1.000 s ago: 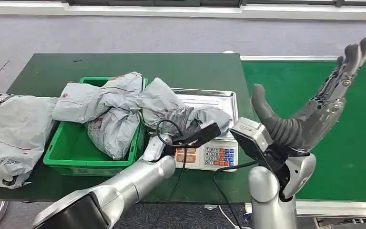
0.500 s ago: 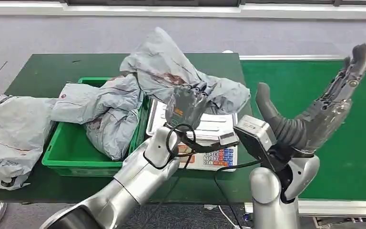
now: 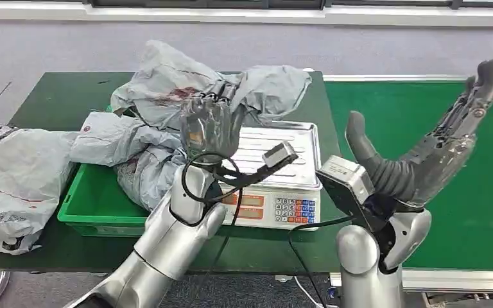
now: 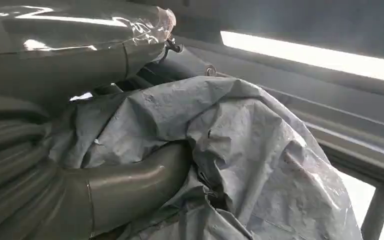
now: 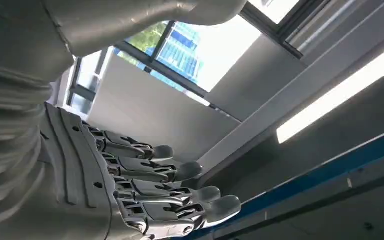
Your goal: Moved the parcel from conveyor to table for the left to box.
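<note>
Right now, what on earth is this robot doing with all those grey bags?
The robot's left hand grips a crumpled grey plastic mailing parcel and holds it in the air above the silver-topped weighing scale and the green plastic crate, which already holds other grey parcels. Its right hand is raised, holding nothing, with fingers spread, over the green conveyor belt. Another grey bag lies at the dark green table's left end.

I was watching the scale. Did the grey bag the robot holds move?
Yes. The grey parcel rose off the scale and swung toward the green bin, held by the left hand.
</note>
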`<state>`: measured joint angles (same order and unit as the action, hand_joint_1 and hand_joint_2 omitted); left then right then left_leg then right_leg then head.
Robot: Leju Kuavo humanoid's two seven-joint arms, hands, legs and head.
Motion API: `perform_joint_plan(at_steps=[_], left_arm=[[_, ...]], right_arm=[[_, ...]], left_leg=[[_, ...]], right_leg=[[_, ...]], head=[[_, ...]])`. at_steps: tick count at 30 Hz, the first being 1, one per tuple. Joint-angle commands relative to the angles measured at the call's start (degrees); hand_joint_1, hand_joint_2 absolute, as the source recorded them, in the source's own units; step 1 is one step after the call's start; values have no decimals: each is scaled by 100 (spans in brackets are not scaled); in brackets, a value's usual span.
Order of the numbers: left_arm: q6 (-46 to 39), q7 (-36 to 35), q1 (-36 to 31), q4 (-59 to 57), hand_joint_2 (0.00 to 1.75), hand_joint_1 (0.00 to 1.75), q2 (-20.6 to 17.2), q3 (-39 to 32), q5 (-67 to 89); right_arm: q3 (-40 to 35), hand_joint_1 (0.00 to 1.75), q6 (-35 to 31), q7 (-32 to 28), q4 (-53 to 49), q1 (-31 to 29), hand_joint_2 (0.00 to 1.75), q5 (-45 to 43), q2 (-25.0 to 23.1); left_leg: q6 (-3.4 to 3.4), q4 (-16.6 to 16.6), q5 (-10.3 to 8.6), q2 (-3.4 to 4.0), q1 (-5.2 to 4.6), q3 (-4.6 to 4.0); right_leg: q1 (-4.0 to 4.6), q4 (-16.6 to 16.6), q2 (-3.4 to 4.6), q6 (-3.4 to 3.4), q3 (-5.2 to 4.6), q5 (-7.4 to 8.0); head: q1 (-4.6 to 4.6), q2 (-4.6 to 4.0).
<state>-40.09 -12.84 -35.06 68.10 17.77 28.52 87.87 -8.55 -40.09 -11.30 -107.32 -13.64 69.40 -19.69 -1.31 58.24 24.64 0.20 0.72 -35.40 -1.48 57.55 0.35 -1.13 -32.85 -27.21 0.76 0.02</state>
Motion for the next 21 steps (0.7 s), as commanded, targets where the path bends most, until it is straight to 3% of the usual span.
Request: perform_joint_plan(at_steps=[1,6,11,16,21], left_arm=[[9,-1009,-364,544,175,175,-1093,540,213],[9,-1147,-227,384,175,175,-1219,-160,213],[9,-1051,213,203,175,175,-1390,-1342,134],[9,-438,473,141,175,175,-1131,-2286,117],[9,-400,475,116,175,175,-1103,-2373,124]], right_arm=[[214,0,9,-5,-30,146,175,-34,-31],[249,0,9,-35,-37,167,175,-67,-31],[240,0,9,-126,-3,212,175,-184,-31],[225,0,9,-158,80,195,175,-219,-31],[220,0,9,-157,86,195,175,-215,-31]], left_leg=[[0,-7,0,1,2,10],[2,-10,1,3,7,18],[2,-21,2,24,3,33],[2,-23,3,19,8,39],[2,-8,1,6,7,16]], right_leg=[[4,-4,-1,10,7,-1],[9,-9,1,10,14,-1],[6,-15,23,12,21,3],[11,-20,18,17,29,1],[8,-7,4,7,13,-2]], head=[[0,0],[0,0],[0,0],[0,0],[0,0]])
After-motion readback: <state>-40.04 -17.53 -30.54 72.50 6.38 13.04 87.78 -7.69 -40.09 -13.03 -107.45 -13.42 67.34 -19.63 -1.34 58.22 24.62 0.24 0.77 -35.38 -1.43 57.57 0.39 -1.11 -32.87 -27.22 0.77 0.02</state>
